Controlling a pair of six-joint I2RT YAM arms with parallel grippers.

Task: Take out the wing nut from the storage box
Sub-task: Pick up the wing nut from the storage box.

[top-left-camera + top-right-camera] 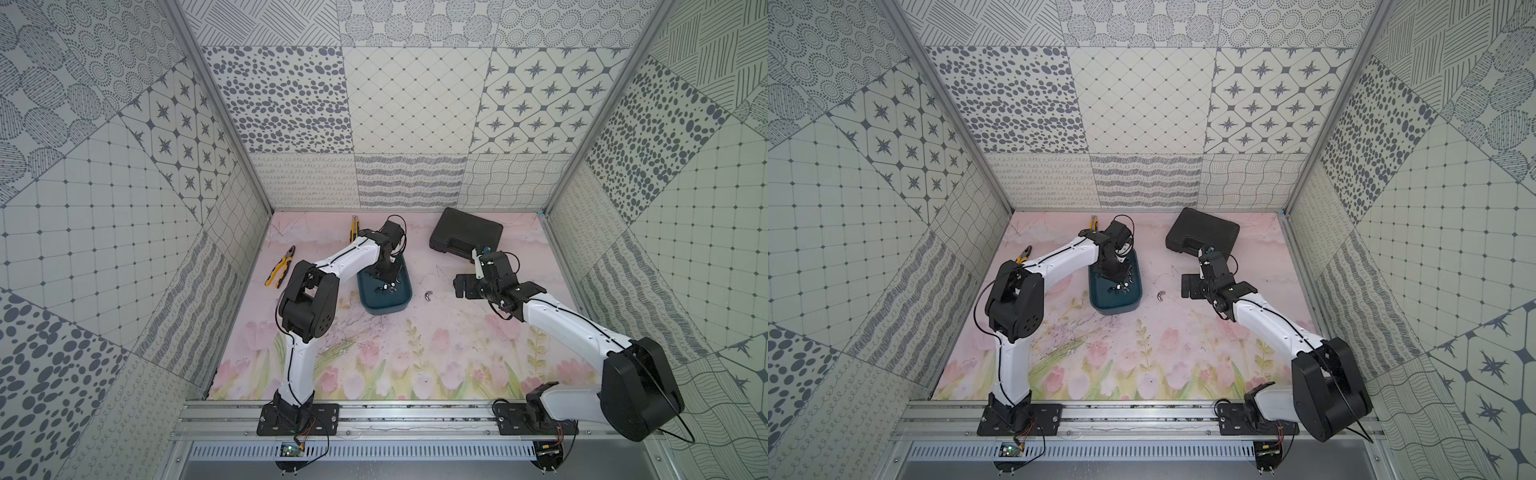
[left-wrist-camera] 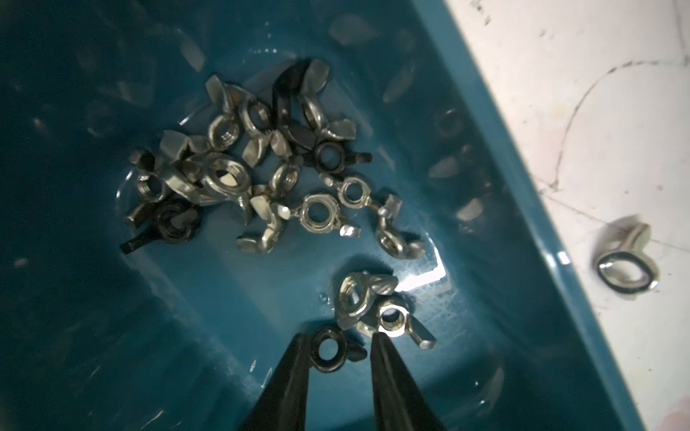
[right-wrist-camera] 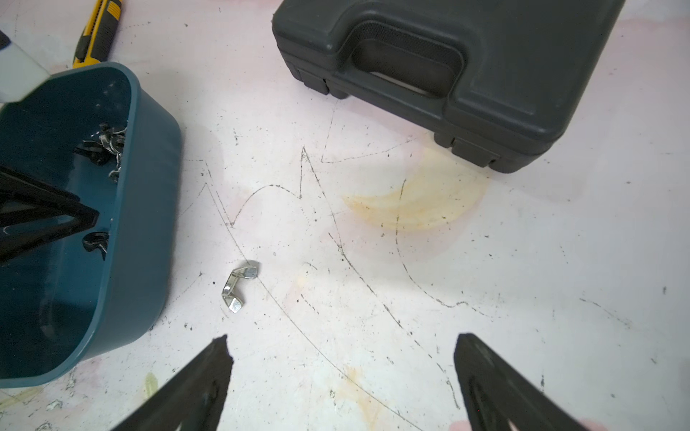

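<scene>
The dark teal storage box (image 1: 386, 309) (image 1: 1117, 309) (image 2: 485, 149) sits mid-table with several silver and black wing nuts (image 2: 261, 168) piled in it. My left gripper (image 2: 339, 336) (image 1: 384, 282) reaches down into the box. Its jaws are narrowly set, with a black wing nut (image 2: 328, 349) between the tips; the nut's ring is against one finger. Two silver nuts (image 2: 373, 306) lie just past the tips. One silver wing nut (image 3: 237, 285) (image 1: 428, 296) lies on the mat outside the box. My right gripper (image 3: 342, 341) (image 1: 461, 284) hovers open and empty, right of that nut.
A black hard-shell case (image 1: 465, 235) (image 3: 485, 74) lies at the back right. Yellow-handled pliers (image 1: 280, 266) rest at the left and a yellow utility knife (image 1: 354, 228) behind the box. Patterned walls enclose three sides of the floral mat.
</scene>
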